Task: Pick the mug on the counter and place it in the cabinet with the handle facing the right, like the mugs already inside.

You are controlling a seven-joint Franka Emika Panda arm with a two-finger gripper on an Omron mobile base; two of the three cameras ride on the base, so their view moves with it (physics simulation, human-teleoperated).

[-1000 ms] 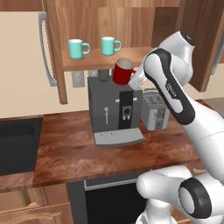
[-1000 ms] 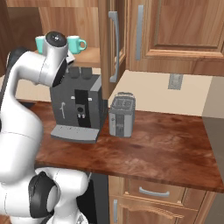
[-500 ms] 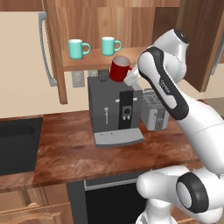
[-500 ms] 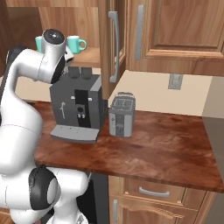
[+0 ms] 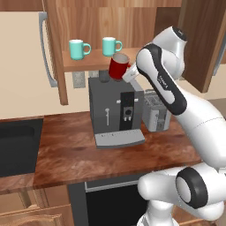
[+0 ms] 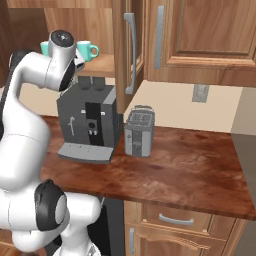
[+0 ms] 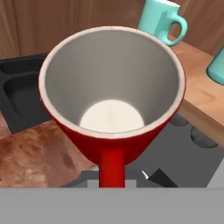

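The dark red mug (image 5: 117,67) hangs tilted just above the coffee machine, at the front edge of the cabinet's shelf (image 5: 88,62). My gripper (image 5: 127,74) is shut on it from the right. In the hand view the mug (image 7: 111,100) shows its pale inside, and its red handle (image 7: 111,169) points down toward the camera. Two teal mugs (image 5: 78,48) (image 5: 111,45) stand on the shelf to the left of the red one, handles to the right. Both teal mugs show past my arm. The counter (image 5: 84,154) lies below.
A dark grey coffee machine (image 5: 116,110) stands under the shelf, with a small toaster (image 5: 155,115) to its right. A dark sink (image 5: 16,145) is set into the counter at left. Open cabinet doors with grey bar handles (image 5: 46,48) (image 6: 129,50) flank the shelf.
The arm has carried the red mug a little up and to the left, closer to the shelf edge. The grip on the mug is unchanged.
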